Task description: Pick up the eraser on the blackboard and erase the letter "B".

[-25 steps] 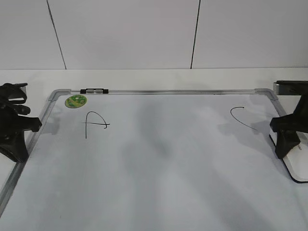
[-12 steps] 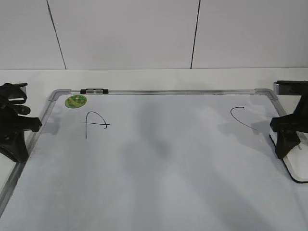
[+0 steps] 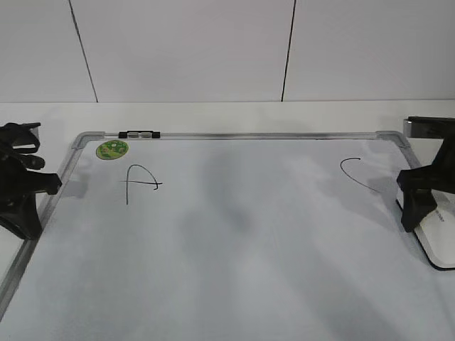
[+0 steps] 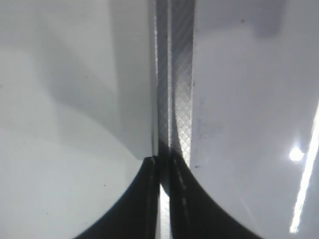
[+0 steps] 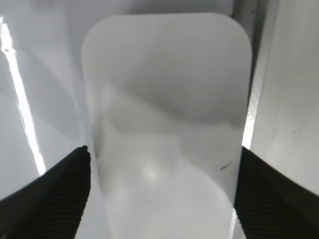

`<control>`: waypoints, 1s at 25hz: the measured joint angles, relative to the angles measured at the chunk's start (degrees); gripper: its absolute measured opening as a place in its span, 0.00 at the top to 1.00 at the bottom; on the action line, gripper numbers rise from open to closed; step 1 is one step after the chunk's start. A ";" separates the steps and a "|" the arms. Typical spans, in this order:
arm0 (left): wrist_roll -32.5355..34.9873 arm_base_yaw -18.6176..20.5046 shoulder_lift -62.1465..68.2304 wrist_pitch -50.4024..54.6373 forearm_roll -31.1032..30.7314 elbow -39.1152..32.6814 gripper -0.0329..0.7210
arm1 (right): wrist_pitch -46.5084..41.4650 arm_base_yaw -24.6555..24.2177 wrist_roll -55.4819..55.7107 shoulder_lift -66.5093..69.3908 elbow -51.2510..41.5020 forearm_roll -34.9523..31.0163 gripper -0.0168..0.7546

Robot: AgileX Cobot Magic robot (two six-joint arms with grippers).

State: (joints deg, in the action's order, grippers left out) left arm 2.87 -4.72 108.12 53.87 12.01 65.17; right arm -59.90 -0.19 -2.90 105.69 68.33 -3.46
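Observation:
The blackboard (image 3: 234, 270) is a white dry-erase board with a silver frame. It bears a small "A" (image 3: 141, 183) and a curved "C" (image 3: 355, 174); no letter "B" shows on it. The white eraser (image 3: 442, 245) lies flat at the board's right edge and fills the right wrist view (image 5: 164, 89). My right gripper (image 3: 418, 222) stands over it, its black fingers (image 5: 163, 152) apart, one at each long side of the eraser. My left gripper (image 3: 27, 226) is shut and empty over the board's left frame (image 4: 179, 74), with its tips (image 4: 163, 164) together.
A round green sticker (image 3: 111, 149) sits in the board's far left corner, next to a black clip (image 3: 139, 134) on the top frame. A white tiled wall stands behind the white table (image 3: 227, 114).
The right gripper has shifted slightly left and up over the eraser. The left arm has not moved.

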 joint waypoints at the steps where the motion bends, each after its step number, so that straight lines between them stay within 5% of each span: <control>1: 0.00 0.00 0.00 0.00 0.00 0.00 0.93 | -0.86 0.00 0.00 0.00 0.81 0.00 0.12; 18: 0.00 0.00 0.00 -0.23 0.00 0.00 0.91 | -9.70 0.00 1.94 -0.79 13.80 0.84 0.16; 25: 0.61 0.00 0.00 -0.21 0.23 0.00 0.69 | -9.84 0.00 2.05 -2.81 13.80 -1.62 0.21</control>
State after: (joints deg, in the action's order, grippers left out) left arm 3.48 -4.72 108.12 53.66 12.25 65.17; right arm -69.74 -0.19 -0.85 102.88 82.13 -5.08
